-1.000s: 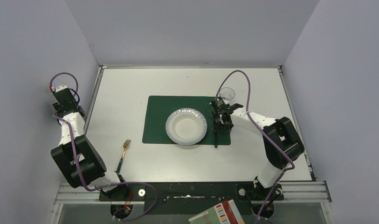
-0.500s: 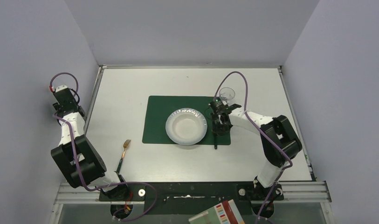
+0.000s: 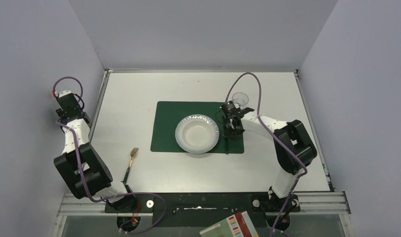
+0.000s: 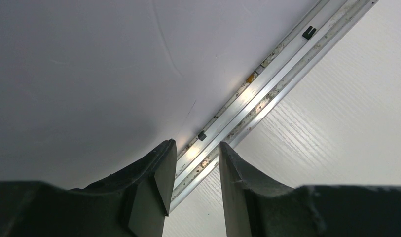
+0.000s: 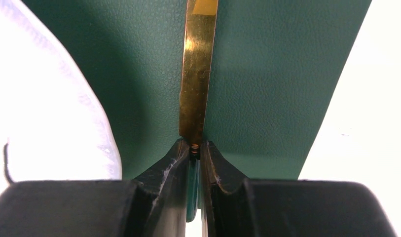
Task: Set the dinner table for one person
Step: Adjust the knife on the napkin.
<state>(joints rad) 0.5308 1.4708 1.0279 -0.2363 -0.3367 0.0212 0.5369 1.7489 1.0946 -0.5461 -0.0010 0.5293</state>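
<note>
My right gripper (image 3: 230, 129) is shut on a knife with a gold blade (image 5: 198, 74) and a dark handle (image 3: 228, 147). It holds the knife where blade meets handle, low over the right strip of the dark green placemat (image 3: 164, 129), just right of the white paper plate (image 3: 197, 134). In the right wrist view the gripper (image 5: 195, 148) has the plate (image 5: 50, 98) to its left and the placemat (image 5: 267, 74) beneath. My left gripper (image 3: 66, 98) is open and empty, raised at the far left edge of the white dinner table (image 3: 129, 94); its wrist view (image 4: 196, 143) shows only wall and table rim.
A fork (image 3: 131, 160) with a gold head and dark handle lies on the table left of the placemat, toward the front. A clear cup (image 3: 240, 100) stands just behind the placemat's far right corner, close to my right arm. Walls enclose the table on three sides.
My right gripper has shifted slightly left and away with the knife, along the plate's right side. The left arm, fork and cup have not moved.
</note>
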